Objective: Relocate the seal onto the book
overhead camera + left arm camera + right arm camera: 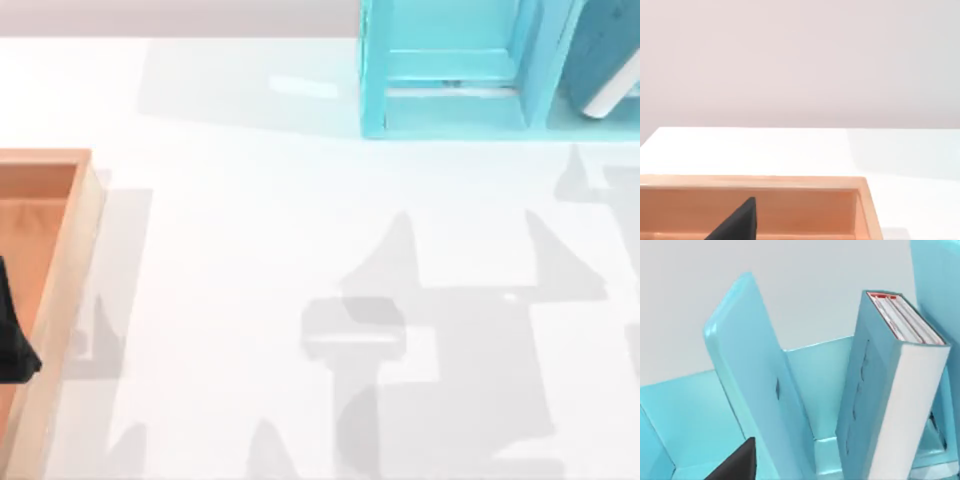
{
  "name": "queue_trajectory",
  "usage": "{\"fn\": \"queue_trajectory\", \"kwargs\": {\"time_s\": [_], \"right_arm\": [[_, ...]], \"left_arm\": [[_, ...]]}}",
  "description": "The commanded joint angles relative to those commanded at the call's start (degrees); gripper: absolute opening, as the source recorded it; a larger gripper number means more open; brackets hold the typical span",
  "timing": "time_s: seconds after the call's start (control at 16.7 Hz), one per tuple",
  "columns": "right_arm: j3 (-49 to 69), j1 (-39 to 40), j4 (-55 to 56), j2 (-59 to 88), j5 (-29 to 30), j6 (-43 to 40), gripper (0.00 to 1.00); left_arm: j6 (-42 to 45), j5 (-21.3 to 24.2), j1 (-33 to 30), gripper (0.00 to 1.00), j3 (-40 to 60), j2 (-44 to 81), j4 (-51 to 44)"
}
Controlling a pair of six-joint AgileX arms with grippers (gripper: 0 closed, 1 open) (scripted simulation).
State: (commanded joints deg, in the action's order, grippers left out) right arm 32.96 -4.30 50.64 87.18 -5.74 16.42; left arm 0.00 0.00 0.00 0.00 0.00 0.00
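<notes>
The book [603,52] has a teal-blue cover and white page edges. It stands leaning inside the right compartment of the turquoise shelf unit [450,75] at the table's back right. In the right wrist view the book [875,390] stands upright, close in front of my right gripper [737,465], of which a dark tip shows. My left gripper [15,345] hangs over the wooden tray [75,240] at the table's left edge; its dark tip [737,224] shows above the tray's floor. The seal is out of view.
A slanted divider panel [755,380] of the shelf stands beside the book. The tray's wall [790,182] runs across the left wrist view. Grey arm shadows [450,350] fall on the white table's middle and right.
</notes>
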Motion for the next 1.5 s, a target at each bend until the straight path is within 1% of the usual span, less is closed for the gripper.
{"fn": "queue_trajectory", "kwargs": {"time_s": [0.3, 0.48, 0.6, 1.02, 1.2, 1.5], "right_arm": [[8.39, -1.06, 12.90, 23.82, -1.50, 4.19, 1.00], [11.29, -1.41, 17.35, 31.52, -2.03, 5.64, 1.00], [12.09, -1.51, 18.59, 33.60, -2.18, 6.04, 1.00], [12.77, -1.20, 18.24, 34.14, -2.04, 6.03, 1.00], [18.24, -0.98, 16.08, 37.27, -1.62, 6.10, 1.00], [32.12, -0.18, 9.84, 44.83, -0.73, 6.15, 1.00]], "left_arm": [[0.00, 0.00, 0.00, 1.00, 0.00, 0.00, 0.00], [0.00, 0.00, 0.00, 1.00, 0.00, 0.00, 0.00], [0.00, 0.00, 0.00, 1.00, 0.00, 0.00, 0.00], [0.00, 0.00, 0.00, 1.00, 0.00, 0.00, 0.00], [0.00, 0.00, 0.00, 1.00, 0.00, 0.00, 0.00], [0.00, 0.00, 0.00, 1.00, 0.00, 0.00, 0.00]]}}
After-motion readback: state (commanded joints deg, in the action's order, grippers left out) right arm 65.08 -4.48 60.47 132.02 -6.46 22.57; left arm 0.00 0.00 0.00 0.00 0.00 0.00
